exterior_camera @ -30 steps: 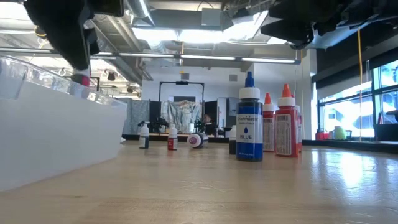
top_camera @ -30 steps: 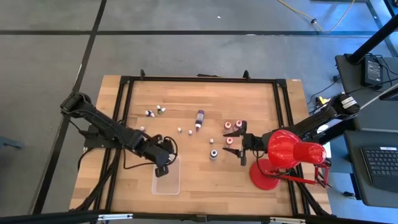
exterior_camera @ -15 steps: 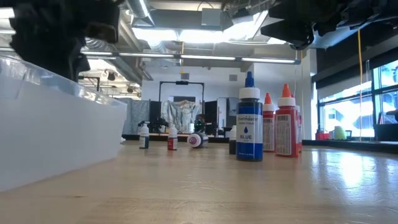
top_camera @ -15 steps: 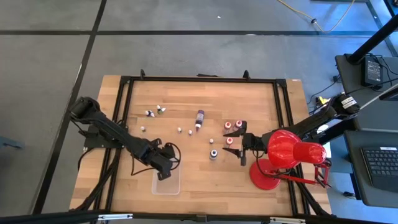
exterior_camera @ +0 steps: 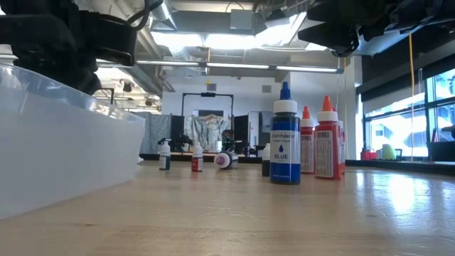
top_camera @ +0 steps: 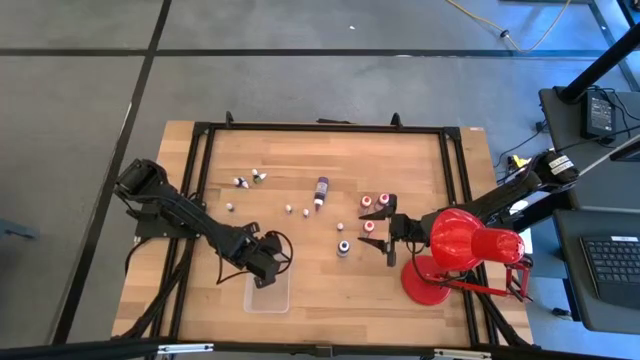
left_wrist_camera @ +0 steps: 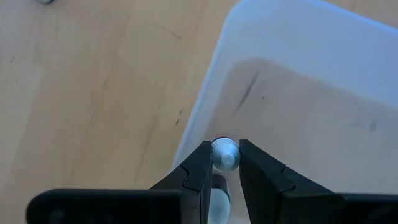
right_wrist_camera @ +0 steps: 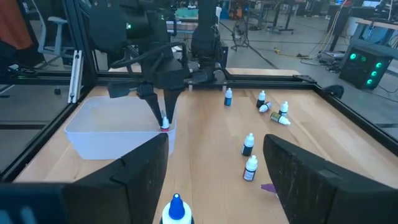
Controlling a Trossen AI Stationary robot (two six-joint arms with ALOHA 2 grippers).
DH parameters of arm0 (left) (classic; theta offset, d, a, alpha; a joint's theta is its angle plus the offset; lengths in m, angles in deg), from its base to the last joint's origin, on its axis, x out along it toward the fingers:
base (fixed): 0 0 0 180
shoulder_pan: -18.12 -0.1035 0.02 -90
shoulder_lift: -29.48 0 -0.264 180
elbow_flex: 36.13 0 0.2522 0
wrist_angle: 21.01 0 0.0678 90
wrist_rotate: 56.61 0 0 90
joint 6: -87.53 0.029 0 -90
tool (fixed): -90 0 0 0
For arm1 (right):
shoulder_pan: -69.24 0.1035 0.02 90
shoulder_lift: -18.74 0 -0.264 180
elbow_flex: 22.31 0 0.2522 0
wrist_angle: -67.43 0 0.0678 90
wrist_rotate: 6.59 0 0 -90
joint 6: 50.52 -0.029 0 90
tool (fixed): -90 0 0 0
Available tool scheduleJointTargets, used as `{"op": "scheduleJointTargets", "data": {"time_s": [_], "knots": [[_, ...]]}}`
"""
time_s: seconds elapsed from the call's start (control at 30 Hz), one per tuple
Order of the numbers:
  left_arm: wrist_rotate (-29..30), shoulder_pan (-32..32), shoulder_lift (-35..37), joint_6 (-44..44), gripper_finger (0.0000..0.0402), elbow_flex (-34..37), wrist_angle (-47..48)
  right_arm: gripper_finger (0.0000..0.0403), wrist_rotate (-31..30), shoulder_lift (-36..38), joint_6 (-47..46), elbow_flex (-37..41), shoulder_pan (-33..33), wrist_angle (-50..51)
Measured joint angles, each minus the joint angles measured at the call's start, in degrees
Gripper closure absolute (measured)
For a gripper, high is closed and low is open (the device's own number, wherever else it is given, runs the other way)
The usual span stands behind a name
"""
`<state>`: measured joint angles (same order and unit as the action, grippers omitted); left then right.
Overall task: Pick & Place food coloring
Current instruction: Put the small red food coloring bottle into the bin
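One small food coloring bottle [left_wrist_camera: 224,154] is pinched in the left hand [left_wrist_camera: 222,163] at the clear tray's [top_camera: 268,293] far rim — placing is underway; next, clear the wall and release. Right hand [top_camera: 388,232] waits spread near the red lamp [top_camera: 462,240].

Grey floor [top_camera: 90,90] around a wooden desk [top_camera: 330,290]. Bright ceiling lights [exterior_camera: 234,39], exposed ducts, tall windows [exterior_camera: 441,107]. Side table with laptop [top_camera: 610,262].
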<state>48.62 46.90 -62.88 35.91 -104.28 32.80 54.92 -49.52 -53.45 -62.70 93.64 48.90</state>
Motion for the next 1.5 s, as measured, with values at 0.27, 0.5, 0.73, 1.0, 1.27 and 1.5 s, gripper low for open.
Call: {"op": "scheduleJointTargets", "data": {"time_s": [0.27, 0.5, 0.73, 1.0, 1.27, 1.5], "knots": [[-0.56, 0.00, 0.02, -0.30, 0.0336, 0.00, 1.12, 0.0138, 0.01, -0.01, 0.10, 0.00, 0.00, 0.02], [-1.72, 0.02, 0.02, -0.15, 0.0336, 0.00, 1.15, 0.0138, 0.01, -0.01, 0.13, -0.04, 0.00, 0.02], [-1.23, 0.02, 0.02, -0.16, 0.0336, 0.00, 1.16, 0.0138, 0.01, -0.01, 0.15, -0.04, 0.00, 0.04], [-1.23, 0.02, 0.02, -0.15, 0.0325, 0.00, 1.15, 0.0138, 0.03, -0.01, 0.15, -0.04, 0.00, 0.04], [-1.30, 0.02, 0.04, -0.15, 0.0302, 0.00, 1.14, 0.0138, 0.04, -0.01, 0.15, -0.04, 0.02, 0.07], [-1.68, 0.00, 0.23, 1.26, 0.0283, 0.00, 1.17, 0.0138, 0.04, -0.03, 0.15, -0.04, 0.00, 0.40]]}}
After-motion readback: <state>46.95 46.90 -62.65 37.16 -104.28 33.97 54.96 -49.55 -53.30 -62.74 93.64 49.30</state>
